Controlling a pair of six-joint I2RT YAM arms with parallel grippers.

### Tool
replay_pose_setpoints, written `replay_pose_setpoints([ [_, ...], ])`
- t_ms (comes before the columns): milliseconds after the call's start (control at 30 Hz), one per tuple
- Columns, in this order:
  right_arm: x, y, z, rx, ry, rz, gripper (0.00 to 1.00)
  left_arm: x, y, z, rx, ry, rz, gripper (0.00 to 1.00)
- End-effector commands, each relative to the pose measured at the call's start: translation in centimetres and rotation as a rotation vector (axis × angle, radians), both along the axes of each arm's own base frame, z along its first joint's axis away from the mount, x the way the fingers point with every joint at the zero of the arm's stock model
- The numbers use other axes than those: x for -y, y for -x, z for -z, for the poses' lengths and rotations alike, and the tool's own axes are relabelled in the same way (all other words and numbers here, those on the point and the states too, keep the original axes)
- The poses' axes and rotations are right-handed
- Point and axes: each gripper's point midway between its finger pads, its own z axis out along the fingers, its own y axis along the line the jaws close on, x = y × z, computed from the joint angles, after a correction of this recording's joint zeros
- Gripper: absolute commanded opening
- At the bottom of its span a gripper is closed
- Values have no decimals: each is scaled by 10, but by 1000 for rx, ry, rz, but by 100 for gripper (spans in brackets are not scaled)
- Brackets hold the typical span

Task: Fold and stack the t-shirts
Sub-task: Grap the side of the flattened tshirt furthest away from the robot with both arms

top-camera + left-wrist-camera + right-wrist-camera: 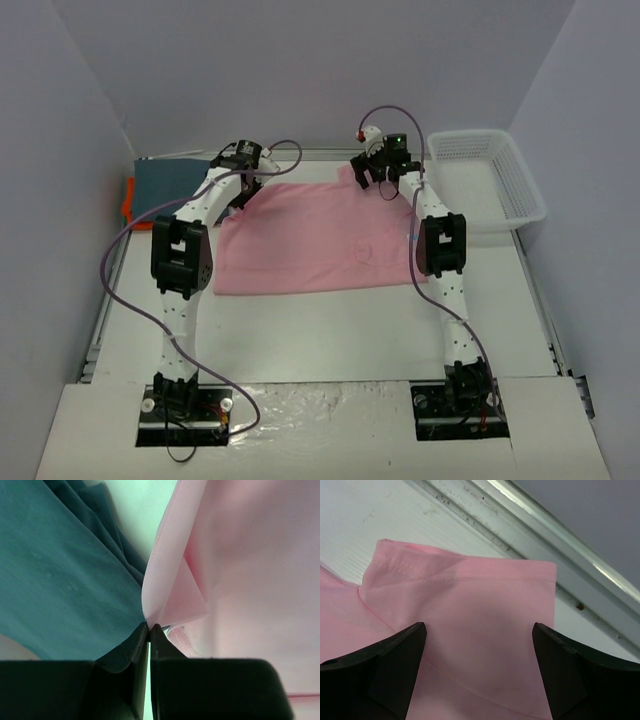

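A light pink t-shirt (310,240) lies spread on the white table. My left gripper (238,192) is at its far left corner, shut on a pinch of the pink cloth (170,600). A dark blue-grey t-shirt (165,185) lies folded at the far left, on top of an orange t-shirt (128,205) of which only an edge shows. My right gripper (375,178) hovers open over the pink shirt's far right sleeve (470,605), its fingers (400,650) apart with nothing between them.
A white plastic mesh basket (490,185) stands at the far right of the table. A metal rail (545,545) runs along the table's far edge just beyond the sleeve. Grey walls close in the table on three sides.
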Motion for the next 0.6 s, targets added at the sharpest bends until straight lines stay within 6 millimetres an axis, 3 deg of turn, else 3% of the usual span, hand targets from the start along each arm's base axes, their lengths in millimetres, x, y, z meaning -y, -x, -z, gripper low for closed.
replay_pose_setpoints([
  [0,-5,-30,-50,199,0,-7,84,-3,2,-27,60,-9,-32,2],
  [133,1,-44,-56,270,21,47,85,-3,1,-20,45,-13,-37,2],
  [333,14,-50,-44,265,32,120,86,4,-2,-13,28,-8,-30,2],
  [567,49,-63,-30,307,121,249,81,14,-2,-14,28,-2,-17,2],
])
